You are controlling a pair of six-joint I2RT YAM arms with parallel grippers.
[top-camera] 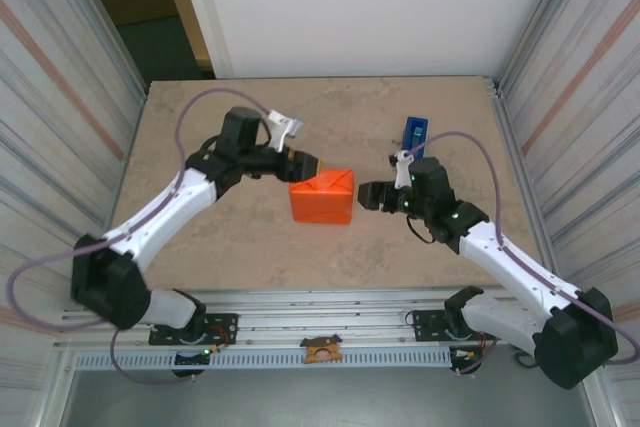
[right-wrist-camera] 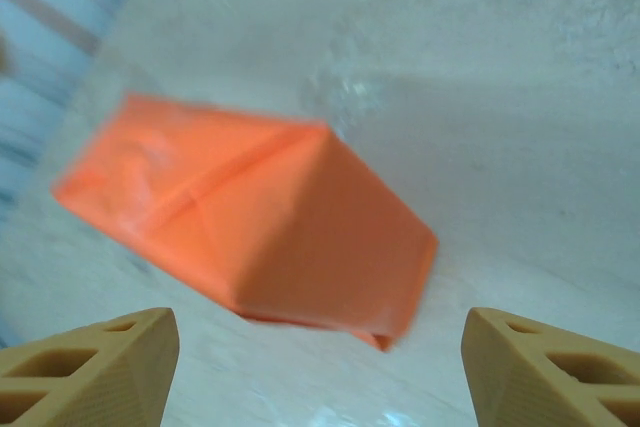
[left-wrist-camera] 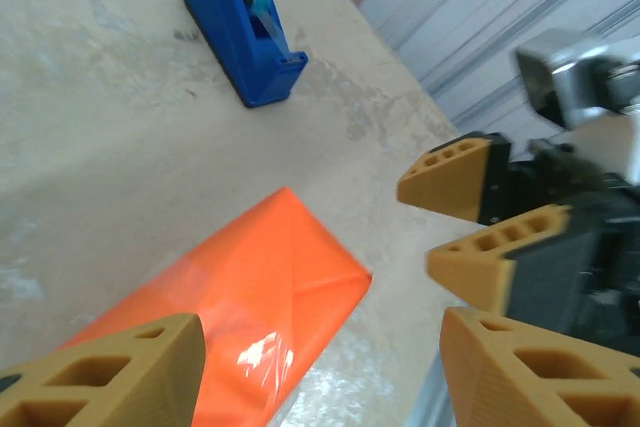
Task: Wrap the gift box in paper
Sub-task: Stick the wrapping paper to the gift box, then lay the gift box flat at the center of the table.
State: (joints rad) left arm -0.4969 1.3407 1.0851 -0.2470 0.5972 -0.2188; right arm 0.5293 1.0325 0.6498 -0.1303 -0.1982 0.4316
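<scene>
The paper lies folded into an orange parcel at the middle of the table, with creased flaps on top and a pointed end fold. The gift box is hidden inside it. My left gripper hovers at the parcel's far left corner. Its jaws are open and stand wide apart above the parcel, touching nothing. My right gripper sits just right of the parcel, apart from it, open with nothing between its fingers. Its tan fingertips also appear in the left wrist view.
A blue tape dispenser stands behind the right gripper, near the far right of the table; it is also in the left wrist view. Metal walls close in both sides.
</scene>
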